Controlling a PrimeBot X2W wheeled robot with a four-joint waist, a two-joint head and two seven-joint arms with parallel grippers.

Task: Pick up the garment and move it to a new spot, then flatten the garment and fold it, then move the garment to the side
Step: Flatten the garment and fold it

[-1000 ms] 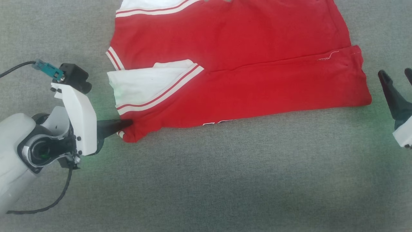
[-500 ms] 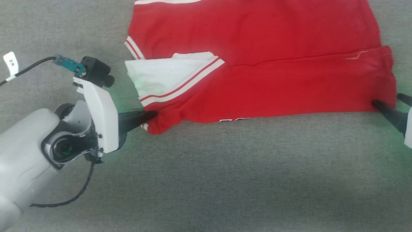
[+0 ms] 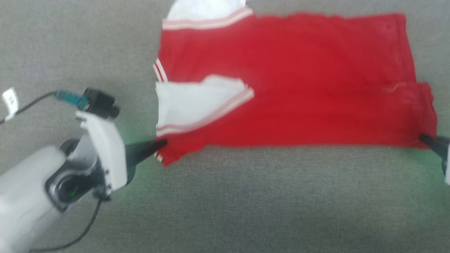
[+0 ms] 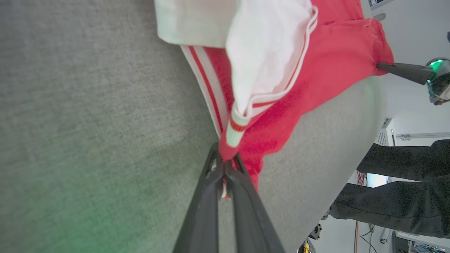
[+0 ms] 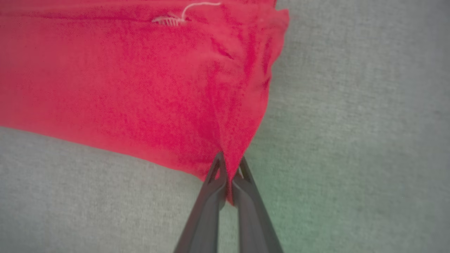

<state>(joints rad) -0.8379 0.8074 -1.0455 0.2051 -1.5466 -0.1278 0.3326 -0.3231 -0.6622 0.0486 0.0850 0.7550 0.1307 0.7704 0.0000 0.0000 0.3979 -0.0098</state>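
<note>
The red garment (image 3: 299, 80) lies folded on the grey cloth surface, a white sleeve (image 3: 190, 103) with red-and-white trim turned over its left part. My left gripper (image 3: 162, 143) is shut on the garment's near-left corner. The left wrist view shows the same pinch: the garment (image 4: 316, 70) bunches between the fingers of the left gripper (image 4: 225, 160). My right gripper (image 3: 423, 137) is shut on the near-right corner. In the right wrist view the garment (image 5: 140, 77) is drawn into the closed right gripper (image 5: 229, 160). The number is hidden.
The grey fabric surface (image 3: 246, 203) stretches wide in front of the garment. In the left wrist view the surface's edge (image 4: 351, 147) curves away and a person's dark-trousered legs (image 4: 397, 182) stand beyond it. My left arm's cable (image 3: 31, 103) trails to the left.
The right gripper has come in from the right and shut on the garment's near-right corner. The left gripper keeps its grip. The head camera has shifted, and the picture is blurred.
</note>
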